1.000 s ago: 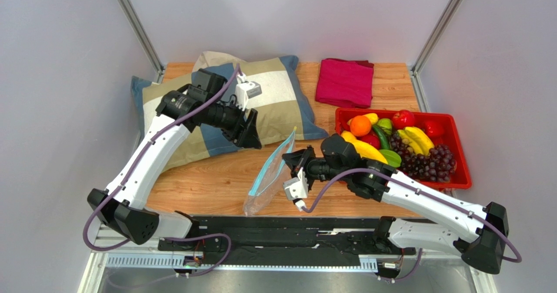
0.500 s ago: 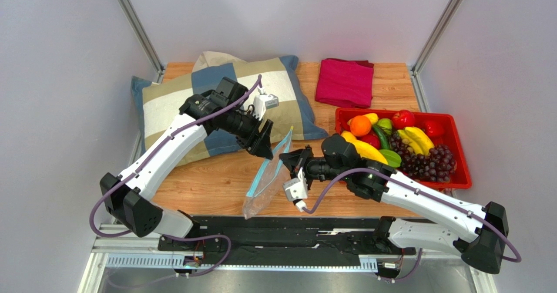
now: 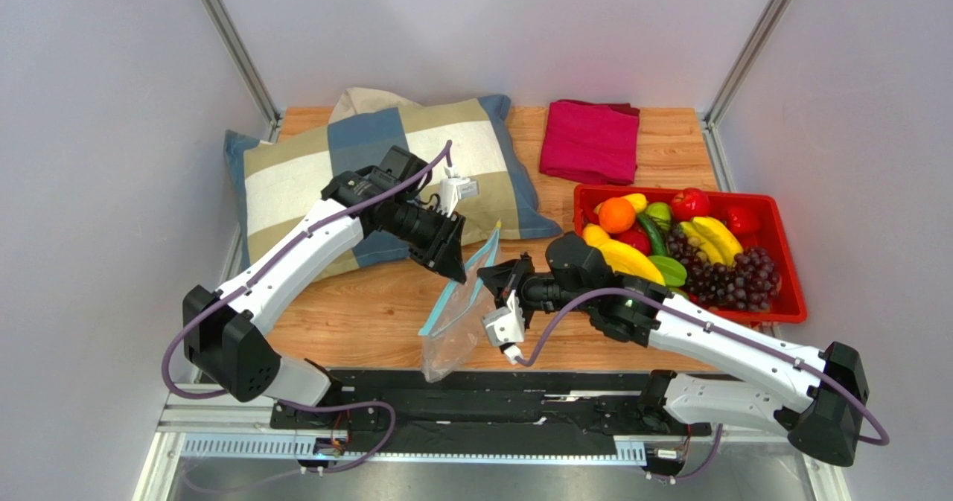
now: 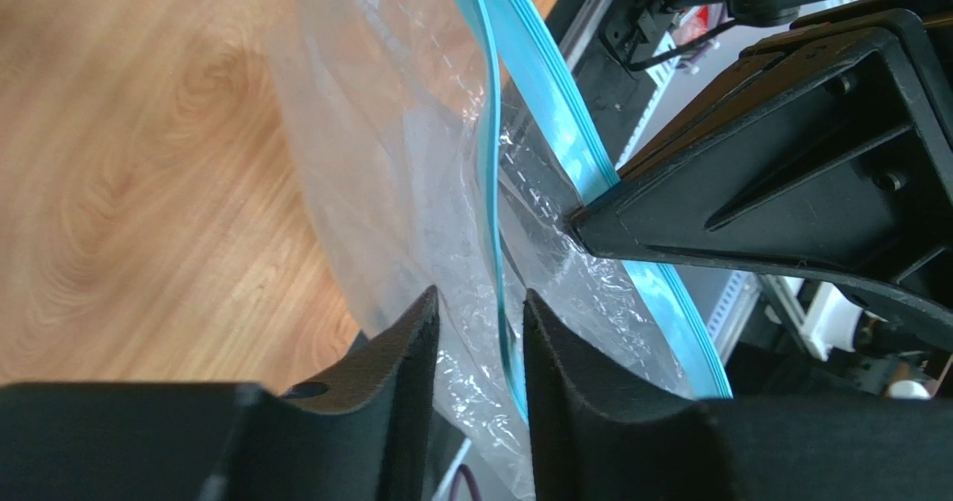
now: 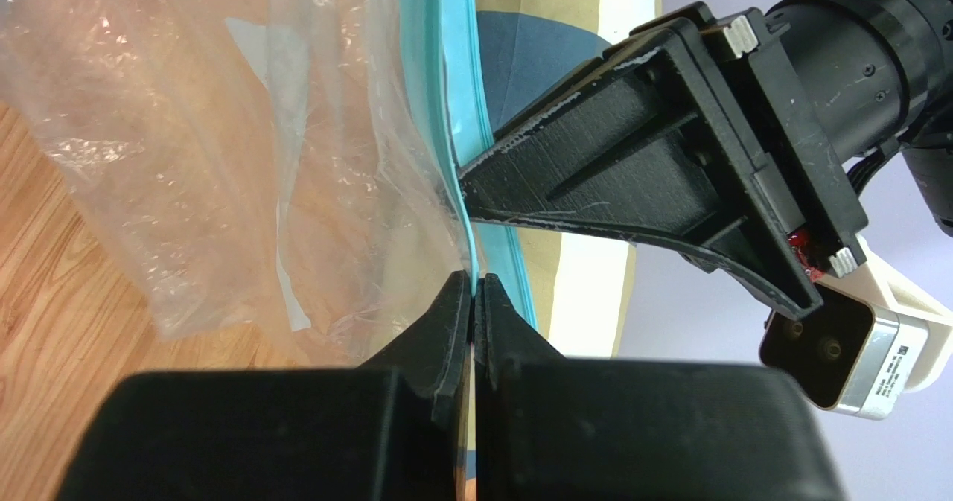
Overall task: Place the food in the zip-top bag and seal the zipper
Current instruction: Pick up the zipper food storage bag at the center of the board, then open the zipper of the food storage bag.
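Teal zipper [image 4: 484,99], clear bag [image 3: 453,339], red tray [image 3: 790,278].

Crinkly clear zip-top bag [image 3: 450,339] hanging upright, teal zipper [image 5: 431,77] seemingly parted, glossy food [image 3: 682,250] piled well apart

No legible text — none on the zip-top bag [image 3: 453,328] (any view); no brands, numbers.

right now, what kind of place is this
Probably a robot lab test cell, not a kitchen: bare grey walls on metal posts, two arms bolted to a rail at the wooden table's near edge, and glossy toy food in a red tray.
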### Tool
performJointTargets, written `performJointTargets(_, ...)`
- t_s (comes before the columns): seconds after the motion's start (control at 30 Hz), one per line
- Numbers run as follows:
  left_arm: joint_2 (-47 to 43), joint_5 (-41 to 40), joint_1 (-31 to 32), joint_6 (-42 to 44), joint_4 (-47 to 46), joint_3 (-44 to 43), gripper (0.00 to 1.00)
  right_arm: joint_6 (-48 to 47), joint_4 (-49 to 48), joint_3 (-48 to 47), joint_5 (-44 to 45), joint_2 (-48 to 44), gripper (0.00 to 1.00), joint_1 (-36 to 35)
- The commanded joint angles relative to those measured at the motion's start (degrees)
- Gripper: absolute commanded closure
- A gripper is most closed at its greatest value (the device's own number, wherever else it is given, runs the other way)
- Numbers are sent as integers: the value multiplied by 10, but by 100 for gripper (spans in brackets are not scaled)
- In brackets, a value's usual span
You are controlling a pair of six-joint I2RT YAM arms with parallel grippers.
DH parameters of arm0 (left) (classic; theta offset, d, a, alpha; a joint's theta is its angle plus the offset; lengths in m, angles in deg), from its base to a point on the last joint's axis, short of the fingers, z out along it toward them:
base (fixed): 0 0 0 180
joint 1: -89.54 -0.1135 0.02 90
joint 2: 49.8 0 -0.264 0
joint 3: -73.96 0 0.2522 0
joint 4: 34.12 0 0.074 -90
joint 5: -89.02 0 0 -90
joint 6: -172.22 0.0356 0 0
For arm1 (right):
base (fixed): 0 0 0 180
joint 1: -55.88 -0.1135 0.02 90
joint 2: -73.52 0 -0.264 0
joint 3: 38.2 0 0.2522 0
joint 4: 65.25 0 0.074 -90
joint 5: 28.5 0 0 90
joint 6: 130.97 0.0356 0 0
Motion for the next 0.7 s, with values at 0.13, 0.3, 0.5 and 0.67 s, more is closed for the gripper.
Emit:
performJointTargets(0.13,-28,4,-14,0,3,-29,100,33,-8,0,14,-17,100,-3)
performJointTargets(0.3,-89,-59,-97,-13,12,-15,100,24,56,57,31,-98,100,-3)
performJointTargets(0.5,-156,-176,-116,-19,14,-4,100,-8,101,135,41,-166,100,-2)
performJointTargets(0.67,-161,-174,-117,-12,28,-7,100,-12,85,144,55,-148,100,0)
